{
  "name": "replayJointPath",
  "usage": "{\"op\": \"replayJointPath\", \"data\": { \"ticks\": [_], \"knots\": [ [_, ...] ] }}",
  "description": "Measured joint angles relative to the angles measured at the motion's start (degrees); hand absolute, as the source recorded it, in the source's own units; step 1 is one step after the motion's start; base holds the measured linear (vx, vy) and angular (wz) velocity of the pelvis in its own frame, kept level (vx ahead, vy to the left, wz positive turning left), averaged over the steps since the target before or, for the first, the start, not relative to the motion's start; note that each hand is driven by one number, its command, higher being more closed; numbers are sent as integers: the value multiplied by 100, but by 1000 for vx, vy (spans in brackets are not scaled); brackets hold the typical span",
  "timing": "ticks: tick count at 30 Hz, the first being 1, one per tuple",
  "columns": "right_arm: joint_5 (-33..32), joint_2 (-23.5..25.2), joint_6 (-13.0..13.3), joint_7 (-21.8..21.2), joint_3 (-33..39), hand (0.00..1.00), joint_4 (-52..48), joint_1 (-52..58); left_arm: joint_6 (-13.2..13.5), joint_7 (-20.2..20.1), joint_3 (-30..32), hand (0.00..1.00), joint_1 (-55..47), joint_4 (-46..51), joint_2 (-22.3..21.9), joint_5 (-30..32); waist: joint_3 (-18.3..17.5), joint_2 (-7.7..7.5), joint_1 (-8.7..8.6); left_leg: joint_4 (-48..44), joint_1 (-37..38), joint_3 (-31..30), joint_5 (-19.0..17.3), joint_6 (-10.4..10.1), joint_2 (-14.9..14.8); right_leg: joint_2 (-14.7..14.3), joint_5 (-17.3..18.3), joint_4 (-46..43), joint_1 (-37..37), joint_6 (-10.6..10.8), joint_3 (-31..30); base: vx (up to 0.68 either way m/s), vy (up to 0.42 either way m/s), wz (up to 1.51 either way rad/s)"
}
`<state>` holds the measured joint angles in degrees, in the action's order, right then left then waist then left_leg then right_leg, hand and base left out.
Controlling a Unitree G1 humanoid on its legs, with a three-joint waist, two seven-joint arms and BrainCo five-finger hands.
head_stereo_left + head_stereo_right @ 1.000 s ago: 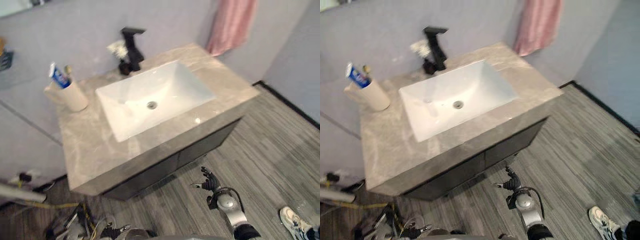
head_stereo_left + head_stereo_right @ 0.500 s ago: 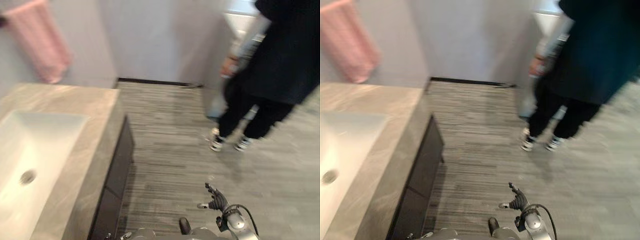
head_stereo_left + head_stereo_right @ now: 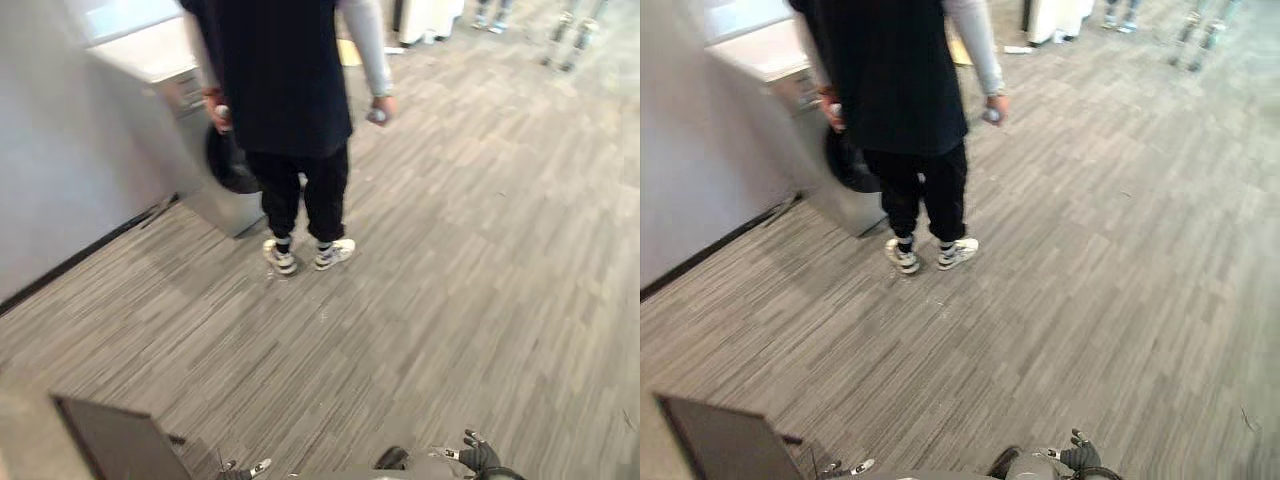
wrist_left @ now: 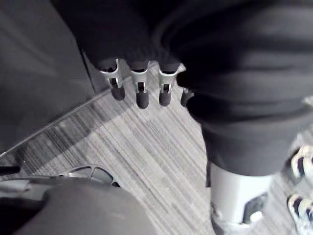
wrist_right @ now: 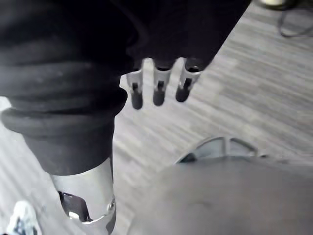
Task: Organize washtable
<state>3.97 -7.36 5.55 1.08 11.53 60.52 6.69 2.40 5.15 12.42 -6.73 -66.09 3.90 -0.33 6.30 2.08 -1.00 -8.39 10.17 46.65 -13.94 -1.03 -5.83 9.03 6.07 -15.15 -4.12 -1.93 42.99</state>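
The washtable shows as a dark cabinet corner [image 3: 120, 440] at the lower left, also in the right eye view [image 3: 720, 445]; its top and sink are out of sight. My left hand [image 3: 245, 468] hangs low at the bottom edge, beside the cabinet. In its wrist view the fingers [image 4: 142, 93] point down over the wood floor, relaxed and empty. My right hand [image 3: 478, 457] hangs at the bottom right, and its fingers [image 5: 157, 90] are likewise straight with nothing in them.
A person in dark clothes [image 3: 285, 90] stands a few steps ahead on the grey wood floor [image 3: 480, 260], with a small object in one hand [image 3: 378, 112]. A grey unit [image 3: 185, 140] stands against the wall [image 3: 60, 150] behind them.
The camera has swung further right: the sink, counter and pink towel have left the picture, and the person is now near the middle. Both hands stay hanging low.
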Motion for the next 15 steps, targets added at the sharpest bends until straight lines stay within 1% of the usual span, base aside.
{"op": "replayJointPath", "data": {
  "ticks": [1, 2, 3, 4, 5, 6, 7, 8, 9, 10, 11, 12, 13, 14, 15],
  "knots": [
    [-8, 134, -52, -11, 116, 0, 55, 77, 8, -16, 143, 0, 29, 6, 57, 2, -11, -138, -36, -211, 97, 291, 26, -104, -135, -242, -48, 285, 79, -54, -284, 79, -195, -111],
    [-12, 189, -58, -7, 158, 0, 90, 77, 10, -9, 201, 0, 26, 12, 70, 2, -17, -179, -49, -423, 119, 419, -13, -168, -259, -332, -64, 366, 113, -79, -409, 99, -209, -130],
    [-12, 234, -73, -11, 134, 0, 111, 123, 12, -12, 362, 0, 12, 17, 102, 1, -53, -277, -98, -1312, 53, 613, -137, -311, -668, -547, -81, 550, 172, -109, -725, 69, -186, -104],
    [-12, 237, -73, -18, 103, 0, 110, 137, 15, -11, 417, 0, 6, 26, 108, 0, -65, -302, -95, -1760, 14, 661, -160, -307, -893, -632, -93, 626, 214, -129, -867, 55, -215, -137],
    [-12, 218, -65, -23, 2, 0, 105, 152, 30, -10, 487, 0, -14, 44, 111, 0, -66, -285, -81, -2909, -178, 613, -143, -205, -1471, -856, -108, 791, 346, -192, -1194, 88, -190, -151],
    [-12, 141, -51, -21, -145, 0, 114, 120, 35, -10, 578, 0, -22, 97, 111, -1, -23, -192, -60, -4031, -624, 112, -287, 310, -2011, -1139, -94, 889, 399, -341, -1546, 81, -143, -150],
    [-12, 111, -56, -20, -154, 0, 122, 97, 36, -13, 576, 0, -19, 125, 80, -1, -22, -117, -35, -4196, -797, -202, -357, 395, -2058, -1211, -83, 881, 405, -399, -1683, 124, -38, -172],
    [-15, 89, -64, -22, -144, 0, 128, 77, 50, 0, 576, 0, -18, 201, 53, -2, 34, -137, 18, -4151, -1299, -1390, -407, 330, -1775, -1258, -89, 840, 406, -414, -2085, 79, 47, -133],
    [-21, 100, -63, -22, -139, 0, 146, 77, 54, 2, 573, 0, -18, 212, 56, -1, 46, -158, 40, -4012, -1431, -1794, -433, 260, -1608, -1236, -137, 831, 430, -374, -2216, 148, 112, -162],
    [-67, 131, -63, -25, -137, 0, 205, 81, 61, 12, 564, 0, -60, 259, 60, -6, 86, -208, 54, -3516, -1586, -2486, -487, 131, -1263, -1164, -172, 827, 503, -334, -2525, 94, 107, -128],
    [-115, 127, -62, -26, -140, 0, 223, 96, 80, 28, 542, 0, -106, 276, 41, -14, 93, -223, 52, -2968, -1643, -2862, -463, 76, -1067, -1117, -192, 837, 500, -292, -2771, 78, 126, -118],
    [-116, 128, -61, -26, -137, 0, 223, 104, 84, 35, 542, 0, -105, 301, 36, -14, 92, -213, 49, -2661, -1681, -3027, -411, -13, -992, -1090, -201, 840, 500, -250, -2879, 42, 141, -95],
    [-126, 115, -60, -24, -125, 0, 223, 109, 82, 59, 526, 0, -104, 313, 17, -17, 95, -173, 35, -1963, -1713, -3286, -259, -265, -895, -1025, -231, 846, 488, -144, -3051, 67, 204, -65],
    [-138, 97, -57, -22, -120, 0, 223, 145, 85, 78, 518, 0, -104, 314, -2, -18, 94, -145, 24, -1602, -1704, -3365, -153, -383, -872, -995, -240, 851, 477, -72, -3101, 77, 222, -68],
    [-171, 55, -43, -19, -107, 0, 221, 159, 89, 127, 517, 0, -107, 310, -53, -27, 82, -69, 15, -1153, -1637, -3428, 242, -605, -816, -957, -270, 895, 480, 66, -3238, 84, 267, -56]
  ]
}}
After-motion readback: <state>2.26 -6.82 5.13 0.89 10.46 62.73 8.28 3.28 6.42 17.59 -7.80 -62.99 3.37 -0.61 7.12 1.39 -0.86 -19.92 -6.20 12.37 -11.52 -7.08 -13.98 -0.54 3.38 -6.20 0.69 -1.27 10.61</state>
